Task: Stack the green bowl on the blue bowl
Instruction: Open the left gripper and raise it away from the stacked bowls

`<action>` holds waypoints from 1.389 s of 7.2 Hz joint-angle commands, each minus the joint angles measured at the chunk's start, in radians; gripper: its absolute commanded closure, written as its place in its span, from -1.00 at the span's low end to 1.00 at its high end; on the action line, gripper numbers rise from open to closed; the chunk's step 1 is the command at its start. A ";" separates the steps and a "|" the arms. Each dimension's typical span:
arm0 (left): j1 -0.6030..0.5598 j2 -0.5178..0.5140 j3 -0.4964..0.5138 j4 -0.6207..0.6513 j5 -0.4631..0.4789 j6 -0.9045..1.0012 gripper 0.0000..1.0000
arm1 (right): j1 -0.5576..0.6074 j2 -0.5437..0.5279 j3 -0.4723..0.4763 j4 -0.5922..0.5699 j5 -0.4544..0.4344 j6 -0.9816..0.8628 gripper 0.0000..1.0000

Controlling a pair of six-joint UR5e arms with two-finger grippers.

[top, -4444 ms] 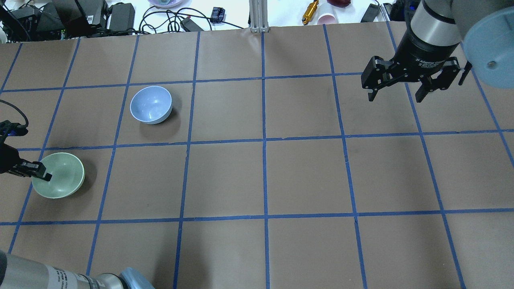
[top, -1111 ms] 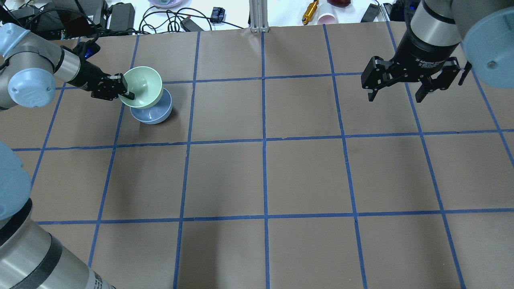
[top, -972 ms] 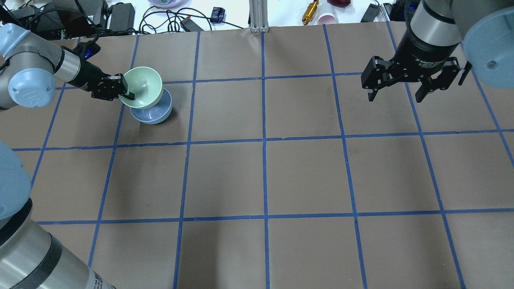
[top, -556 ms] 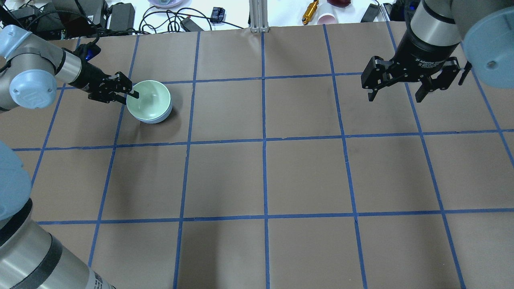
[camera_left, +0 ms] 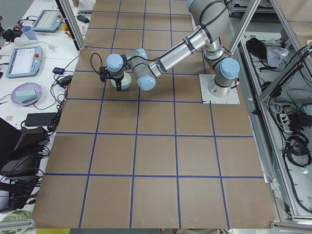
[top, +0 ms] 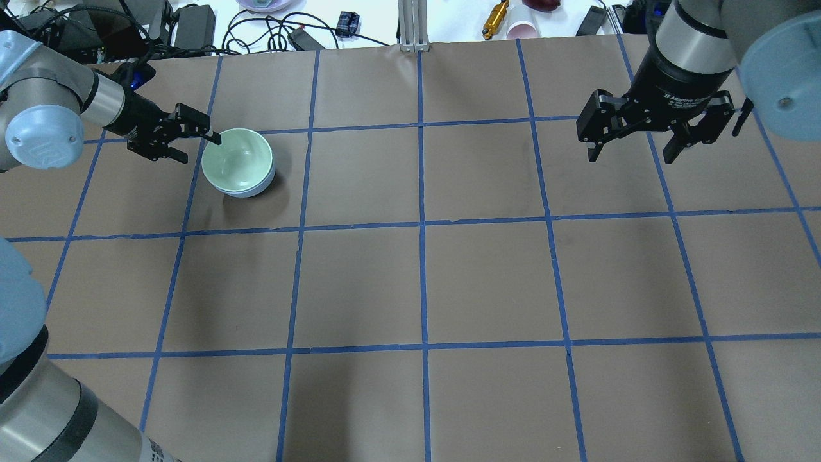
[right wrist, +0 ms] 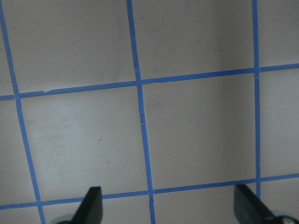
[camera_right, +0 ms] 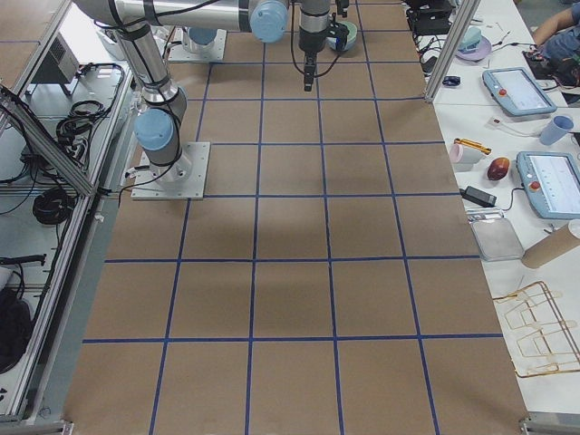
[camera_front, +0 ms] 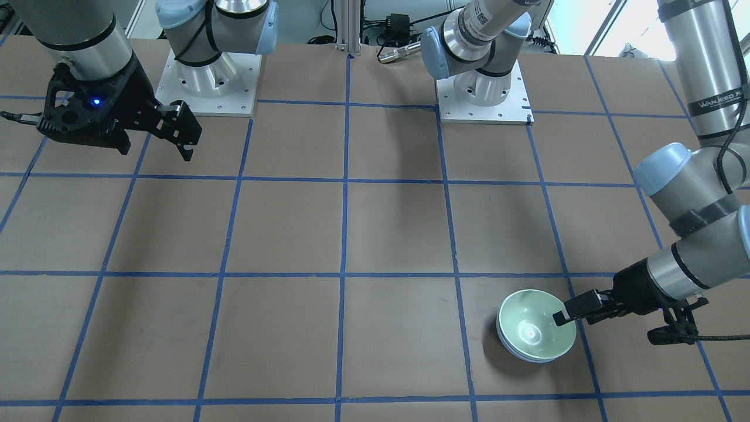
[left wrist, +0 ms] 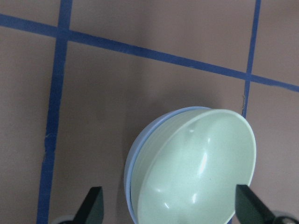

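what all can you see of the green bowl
The green bowl is small, round, pale mint, glossy and plain, with light glints on its inner wall. It stands upright, mouth up, with nothing inside. It is nested in the blue bowl, whose rim shows as a thin edge beneath it, so it rests on that bowl, not the table. The left pincer is open beside it, one fingertip at its rim; whether they touch cannot be told.
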 commanded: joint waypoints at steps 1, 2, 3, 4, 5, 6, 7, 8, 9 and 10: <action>-0.120 0.099 0.012 -0.092 0.191 -0.041 -1.00 | 0.000 0.000 0.000 0.000 0.000 0.000 -1.00; -0.176 0.152 0.017 -0.120 0.233 -0.143 -1.00 | 0.000 0.000 0.000 0.000 0.000 0.000 -1.00; -0.226 0.202 0.017 -0.172 0.242 -0.182 -1.00 | 0.000 0.000 0.000 0.000 0.000 0.000 -1.00; -0.257 0.254 0.017 -0.227 0.269 -0.187 -1.00 | 0.000 0.000 0.000 0.000 0.001 0.000 -1.00; -0.289 0.309 0.015 -0.278 0.317 -0.191 -1.00 | 0.000 0.000 0.000 0.000 0.000 0.000 -1.00; -0.332 0.350 0.015 -0.321 0.319 -0.260 -1.00 | 0.000 0.000 0.000 0.000 0.000 0.000 -1.00; -0.384 0.384 0.015 -0.338 0.320 -0.326 -1.00 | 0.000 0.000 0.000 0.000 0.000 0.000 -1.00; -0.404 0.415 0.017 -0.353 0.320 -0.326 -1.00 | 0.000 0.000 0.000 0.000 0.000 0.000 -1.00; -0.404 0.444 0.018 -0.381 0.320 -0.326 -1.00 | 0.000 0.000 0.000 0.000 0.000 0.000 -1.00; -0.400 0.470 0.021 -0.401 0.328 -0.323 -1.00 | 0.000 0.000 0.000 0.000 0.000 0.000 -1.00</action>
